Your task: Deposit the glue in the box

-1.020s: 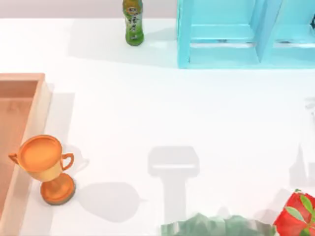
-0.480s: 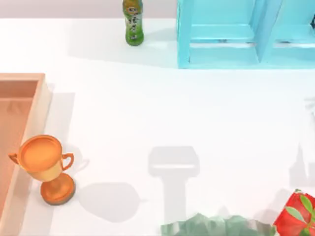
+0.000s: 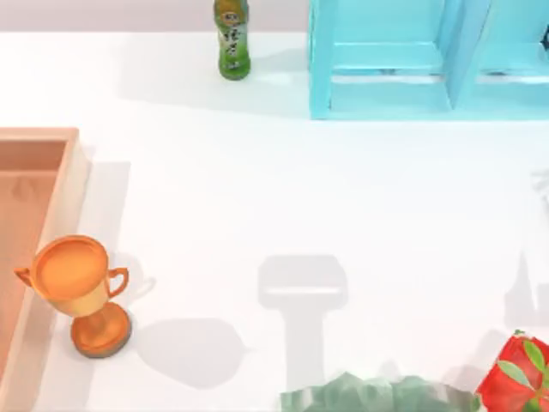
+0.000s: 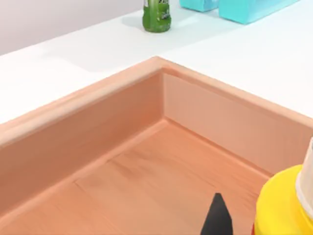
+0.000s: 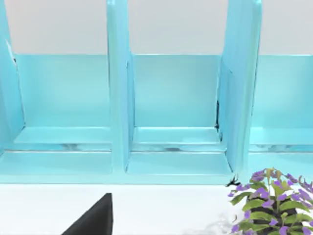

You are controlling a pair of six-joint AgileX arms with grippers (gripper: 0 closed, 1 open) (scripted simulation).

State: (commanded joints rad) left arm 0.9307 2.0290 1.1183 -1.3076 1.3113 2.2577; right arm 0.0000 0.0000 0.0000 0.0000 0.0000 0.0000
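Our left hand [image 4: 230, 223] hangs over the box [image 4: 146, 161], its interior floor below; the glue [image 4: 283, 205] sits right beside one dark finger, yet we cannot tell whether it is gripped. To finish well, we should lower it close to the floor, away from the walls, before releasing.

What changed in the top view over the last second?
Nothing visibly moved. The trophy stands beside the box rim as before, and the green bottle, the shelf unit and the table shadows match the earlier frames.
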